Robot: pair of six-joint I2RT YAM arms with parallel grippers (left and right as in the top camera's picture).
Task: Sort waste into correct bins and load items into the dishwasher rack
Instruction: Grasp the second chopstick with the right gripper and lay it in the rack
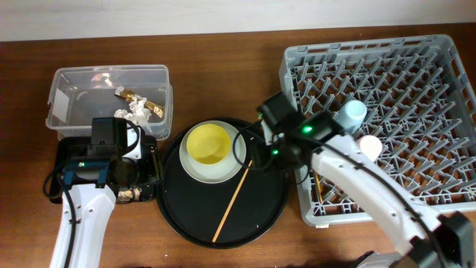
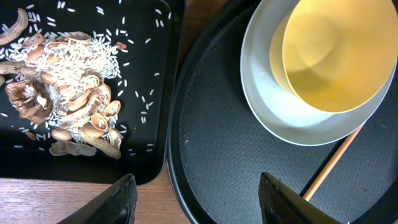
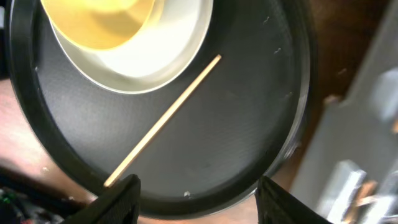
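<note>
Left pincer (image 2: 199, 202) fingers frame the bottom of the left wrist view, spread wide with nothing between them, above the seam where the shallow black tray (image 2: 152, 93) meets the round black tray (image 2: 211, 149). The shallow tray carries the food scraps (image 2: 68, 99) — a heap of pale rice grains mixed with brownish shells and peels. The right pincer (image 3: 199, 202) is likewise parted and empty, hanging over the round tray's right half; a single wooden chopstick (image 3: 165, 121) lies diagonally on the tray floor beneath it, its upper end just beside the plate (image 3: 161, 65). The pale grey-green plate sits in the upper part of the round tray, with the yellow bowl (image 1: 207, 143) standing in it. Behind the shallow tray, at the left of the bench (image 1: 223, 45), the clear tub (image 1: 56, 97) holds a crumpled white tissue (image 1: 136, 113) and gold-brown wrapper pieces (image 1: 145, 104). At the right stands the grey dishwasher rack (image 1: 416, 112) — its left side holds the light blue cup (image 1: 351, 113) and, just below it, the pale pink cup (image 1: 370, 146). What appears to be a second thin wooden stick (image 1: 316, 184) lies in the rack's near-left corner.
</note>
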